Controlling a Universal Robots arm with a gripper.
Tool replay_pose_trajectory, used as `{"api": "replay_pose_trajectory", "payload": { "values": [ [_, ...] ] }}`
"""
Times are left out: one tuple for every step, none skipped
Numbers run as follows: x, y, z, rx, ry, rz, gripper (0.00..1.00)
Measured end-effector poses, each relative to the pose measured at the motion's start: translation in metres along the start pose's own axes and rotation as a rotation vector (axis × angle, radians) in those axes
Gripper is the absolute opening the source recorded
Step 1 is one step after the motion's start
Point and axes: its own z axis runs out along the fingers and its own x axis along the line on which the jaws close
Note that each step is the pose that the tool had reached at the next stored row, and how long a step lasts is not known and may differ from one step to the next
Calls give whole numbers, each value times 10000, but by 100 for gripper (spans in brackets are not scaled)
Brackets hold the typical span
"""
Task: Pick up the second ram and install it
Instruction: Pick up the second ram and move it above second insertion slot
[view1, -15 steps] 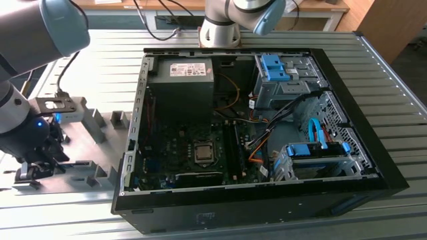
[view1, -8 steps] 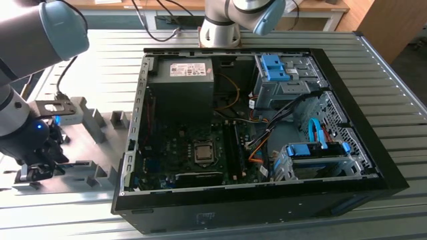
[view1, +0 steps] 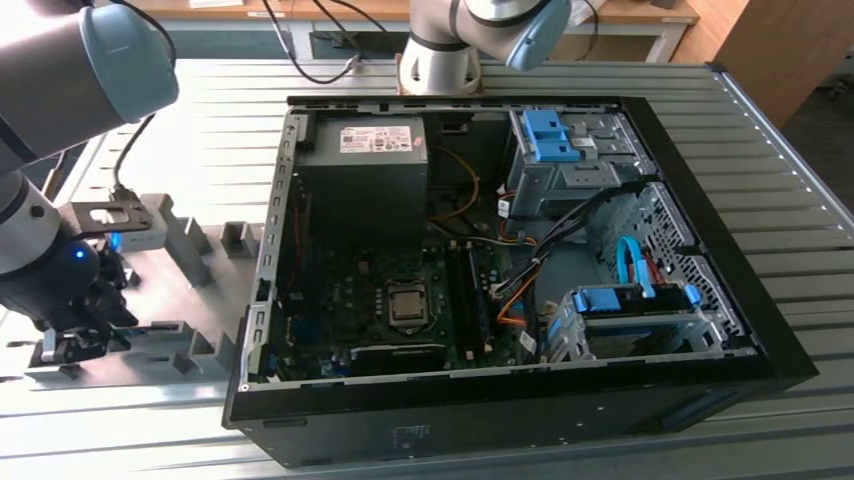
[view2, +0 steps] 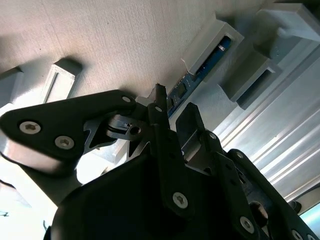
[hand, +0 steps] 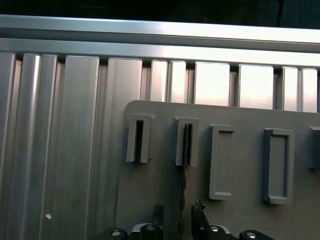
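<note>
Gripper (hand: 178, 206) low over fixture plate (hand: 240, 115), fingers (hand: 199, 215) apart astride upright second ram (hand: 183, 175).

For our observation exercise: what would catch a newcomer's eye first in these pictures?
The open computer case sits central in the exterior view, blue drive brackets inside. In the first wrist view, the open end effector straddles the second ram, upright in a grey fixture slot.

The second ram (view2: 187, 82) is a slim, flat blue-green board with small chips on its face. It stands on its long edge in the slot of a grey fixture block (view2: 206, 40). One end reaches out of the slot.
</note>
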Motion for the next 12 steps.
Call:
{"api": "replay_pose_trajectory", "payload": {
  "values": [
    [0,0,0,0,0,0,35],
    [0,0,1,0,-1,0,35],
    [0,0,1,0,-1,0,35],
    [0,0,1,1,0,0,34],
    [0,0,1,0,0,0,34],
    [0,0,1,1,-1,0,28],
    [0,0,1,1,-1,0,22],
    [0,0,1,0,0,0,16],
    [0,0,2,1,0,0,16],
    [0,0,2,1,0,0,14],
    [0,0,2,0,0,0,14],
    [0,0,2,0,0,0,14]
  ]
}}
